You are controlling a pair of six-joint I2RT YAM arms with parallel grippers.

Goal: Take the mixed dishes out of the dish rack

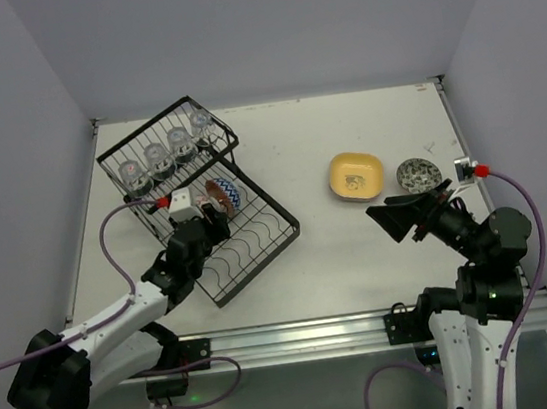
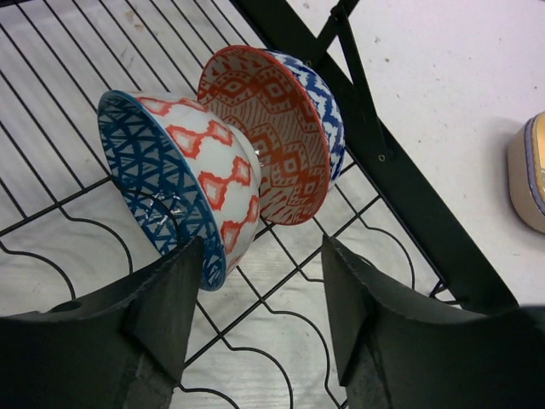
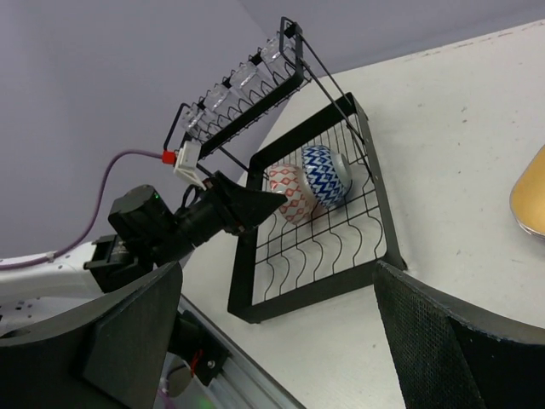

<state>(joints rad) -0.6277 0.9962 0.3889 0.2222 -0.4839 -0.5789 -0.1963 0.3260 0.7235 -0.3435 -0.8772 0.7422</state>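
The black wire dish rack (image 1: 257, 235) lies at the left. Several clear glass cups (image 1: 168, 150) stand on its raised upper shelf. Two patterned bowls rest on edge in the flat tray section: one blue inside with pink-red diamonds outside (image 2: 183, 183), and one red-brown inside with blue zigzags outside (image 2: 272, 128). My left gripper (image 2: 264, 298) is open and empty just in front of the blue-inside bowl, which sits by its left finger. A yellow plate (image 1: 354, 176) and a grey-patterned bowl (image 1: 418, 173) sit on the table at the right. My right gripper (image 1: 396, 217) is open and empty near them.
The right wrist view shows the rack (image 3: 247, 290), both bowls (image 3: 311, 183), the cups (image 3: 238, 85) and the left arm (image 3: 153, 234) from the side. The plate's edge (image 3: 532, 200) shows at its right. Grey walls close in the table on three sides.
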